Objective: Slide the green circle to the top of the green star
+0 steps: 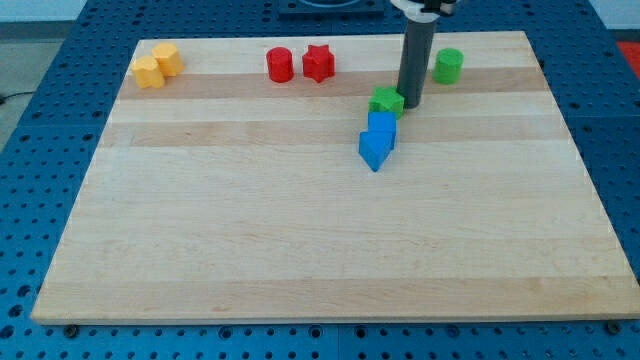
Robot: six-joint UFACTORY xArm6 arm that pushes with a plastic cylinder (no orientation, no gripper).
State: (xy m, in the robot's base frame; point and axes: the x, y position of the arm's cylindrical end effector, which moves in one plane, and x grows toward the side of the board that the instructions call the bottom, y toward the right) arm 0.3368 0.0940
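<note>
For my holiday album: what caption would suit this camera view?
My tip rests just right of the green star, with the green circle waiting farther up and right on the wooden board.

I count eight blocks on the wooden board (300, 250). Two are yellow (157, 65), two red (299, 64), two blue (377, 138), and two green: a circle (448, 65) and a star (386, 101).

Two yellow blocks (156, 65), two red blocks (299, 64), two green (386, 101), two blue (377, 138) are showing on the pale wood-grained counter (300, 240).
</note>
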